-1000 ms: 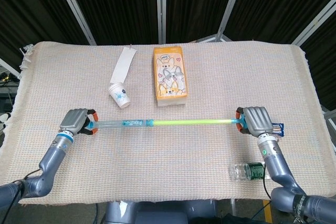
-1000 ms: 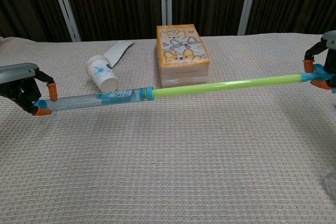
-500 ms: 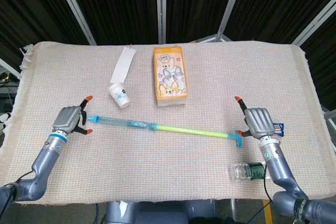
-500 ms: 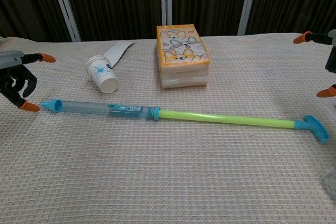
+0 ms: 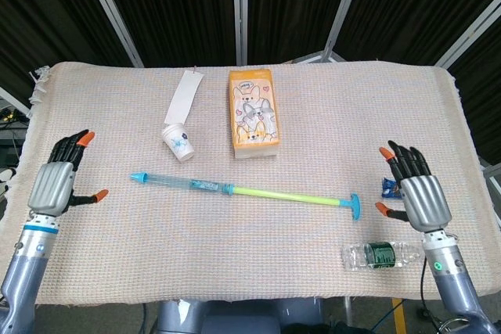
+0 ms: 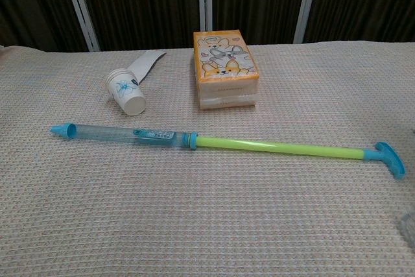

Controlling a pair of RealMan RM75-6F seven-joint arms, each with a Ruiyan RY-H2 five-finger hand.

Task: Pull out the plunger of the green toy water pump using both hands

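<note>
The toy water pump (image 5: 188, 184) (image 6: 123, 134) lies flat on the table, its clear blue barrel to the left. Its green plunger rod (image 5: 286, 194) (image 6: 279, 148) is drawn far out to the right and ends in a blue handle (image 5: 354, 206) (image 6: 391, 158). My left hand (image 5: 56, 180) hovers open at the table's left edge, well clear of the barrel's tip. Beyond the handle, my right hand (image 5: 415, 190) is open at the right edge. Neither hand touches the pump, and neither shows in the chest view.
An orange box with cartoon dogs (image 5: 253, 114) (image 6: 225, 68) stands behind the pump. A tipped stack of paper cups (image 5: 178, 142) (image 6: 126, 92) lies beside a white paper strip (image 5: 184, 97). A small plastic bottle (image 5: 381, 255) lies near my right arm, a blue wrapper (image 5: 389, 186) beside the right hand.
Both hands let go of the pump, which dropped onto the table with its plunger extended. The hands then opened wide and drew back toward the table's left and right edges.
</note>
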